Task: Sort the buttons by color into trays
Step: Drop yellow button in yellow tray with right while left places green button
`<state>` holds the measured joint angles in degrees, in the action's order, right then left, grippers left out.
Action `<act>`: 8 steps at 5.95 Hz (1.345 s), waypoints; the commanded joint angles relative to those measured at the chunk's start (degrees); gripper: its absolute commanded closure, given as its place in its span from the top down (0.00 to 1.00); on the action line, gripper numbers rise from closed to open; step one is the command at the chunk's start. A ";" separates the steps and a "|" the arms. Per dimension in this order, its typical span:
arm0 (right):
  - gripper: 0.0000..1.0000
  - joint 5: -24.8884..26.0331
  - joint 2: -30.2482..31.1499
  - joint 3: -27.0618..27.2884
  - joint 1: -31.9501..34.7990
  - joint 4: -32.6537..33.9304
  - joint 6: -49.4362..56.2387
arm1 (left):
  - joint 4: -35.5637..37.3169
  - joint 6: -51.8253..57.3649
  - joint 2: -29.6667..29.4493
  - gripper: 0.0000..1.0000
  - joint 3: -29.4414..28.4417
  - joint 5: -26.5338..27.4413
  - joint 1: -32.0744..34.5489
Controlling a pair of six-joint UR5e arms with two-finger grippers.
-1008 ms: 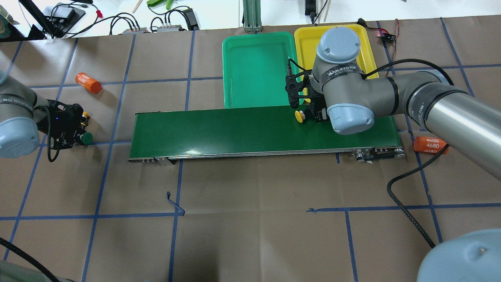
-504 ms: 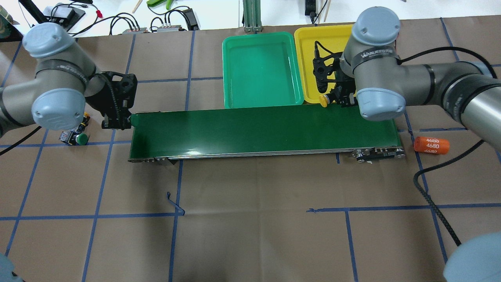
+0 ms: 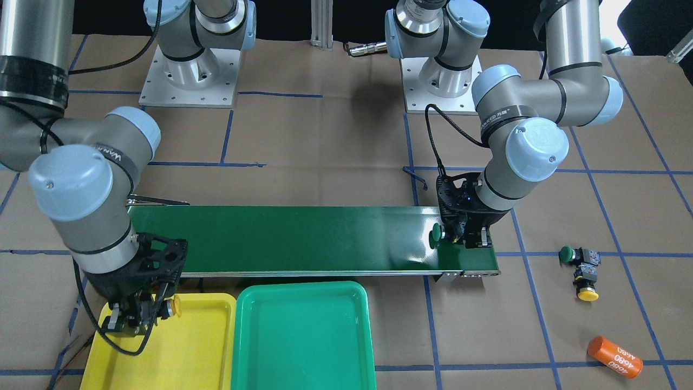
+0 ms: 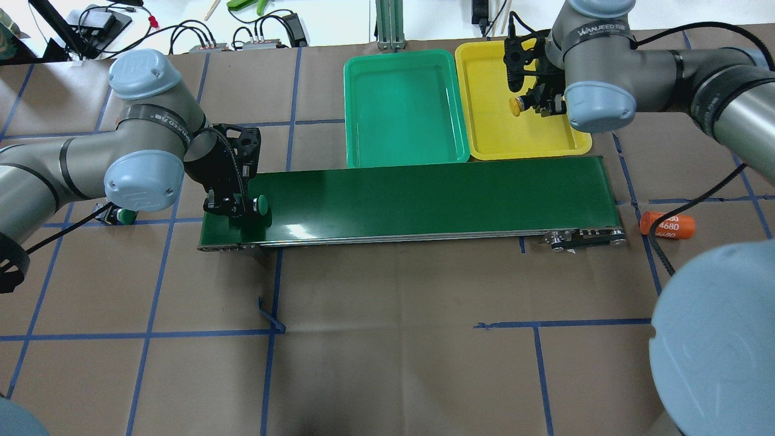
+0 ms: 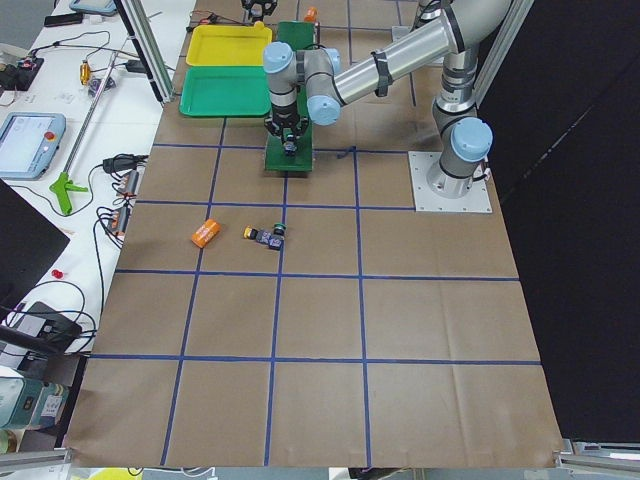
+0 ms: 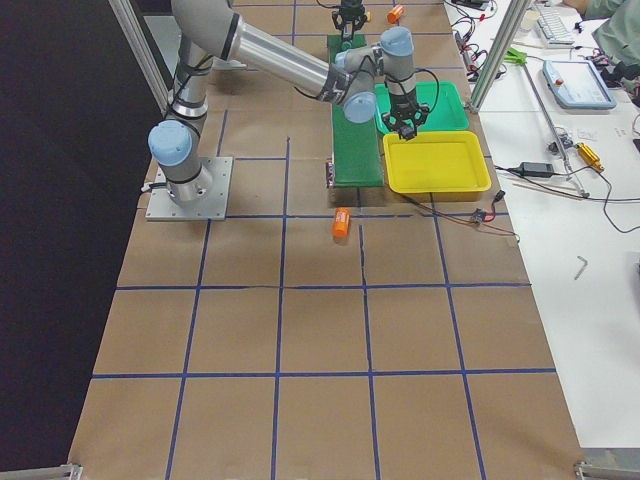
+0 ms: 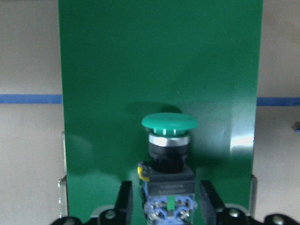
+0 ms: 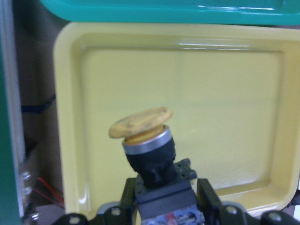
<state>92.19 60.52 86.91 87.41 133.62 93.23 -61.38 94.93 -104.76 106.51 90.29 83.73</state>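
Note:
My left gripper is opening around a green-capped button at the left end of the belt; the left wrist view shows the button between the fingers. My right gripper is shut on a yellow-capped button and holds it above the yellow tray, as the right wrist view confirms. The green tray beside it holds nothing. A second green button and a second yellow button lie together on the table beyond the belt's left end.
The long dark green conveyor belt runs in front of both trays. One orange 4680 cylinder lies off the belt's right end, another near the loose buttons. Cables and boxes line the far edge.
My left arm has swung from the loose buttons to the belt's left end with a green button. My right arm has carried the yellow button from the belt to over the yellow tray.

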 commanded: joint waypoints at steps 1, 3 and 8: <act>0.17 0.01 -8.46 -5.78 -1.01 -0.03 -0.76 | 0.12 0.60 0.09 0.98 -2.52 3.98 -6.07; 1.00 -0.43 -7.97 -4.22 -1.10 -0.56 -2.08 | 0.11 13.26 -1.49 0.98 -5.70 4.01 -11.91; 1.00 -0.87 14.94 5.94 9.40 -20.69 -9.00 | 6.27 34.68 -9.30 0.98 -4.47 1.57 -28.52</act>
<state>91.54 71.43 88.87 92.83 113.99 86.57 -56.47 126.83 -112.22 102.06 93.34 56.94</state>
